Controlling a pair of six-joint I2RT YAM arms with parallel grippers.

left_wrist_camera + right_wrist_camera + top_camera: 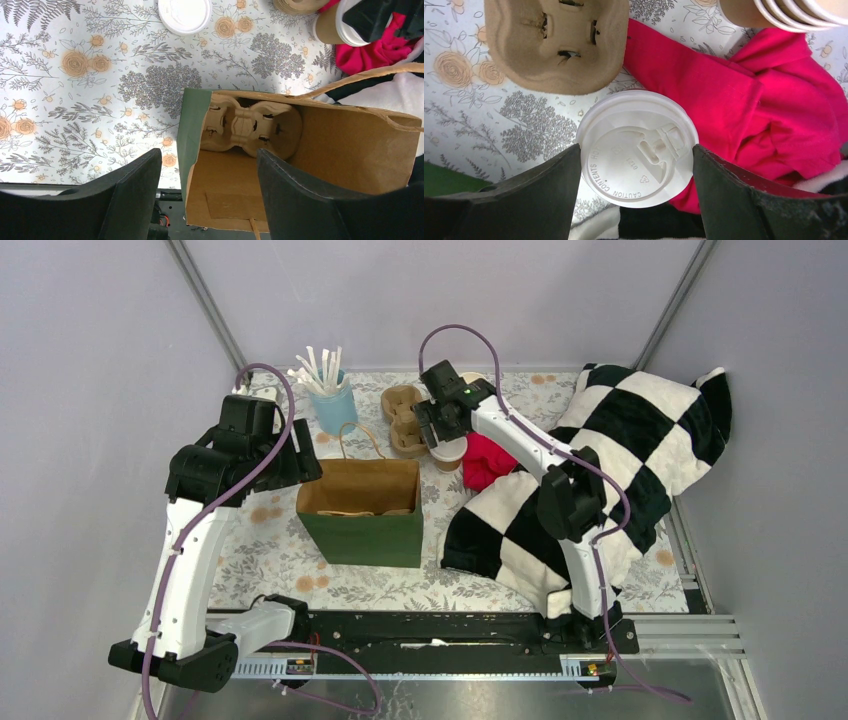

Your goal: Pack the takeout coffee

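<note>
From the right wrist you see only the lidded top of the takeout coffee (624, 165). Its kraft body is hidden beneath, and from above your right arm covers only part of the coffee. The stack of paper cups (796, 10) is cut off at the frame's corner. The raised lettering on the coffee's top is only partly readable.

That top is smooth white plastic, round, with a moulded sip tab. A moulded-pulp cup carrier (556, 45) lies on the surface (469, 130), which wears a floral printed cloth. A second cup carrier (250, 125) sits at the bottom of the paper bag (345, 150), which is green outside and brown kraft inside. A magenta cloth (744, 100) lies crumpled just beside the coffee, against a black-and-white checked blanket (620, 440). A loose white lid (185, 15) lies flat on the surface.

Your right end effector (637, 147) is spread wide and set on the coffee, with a finger against each side of the rim and no gap showing. The coffee stands on the surface between the first carrier and the magenta cloth. Your left end effector (209, 152) is open and holds nothing. It straddles the bag's green side wall, one finger outside and one over the opening.
</note>
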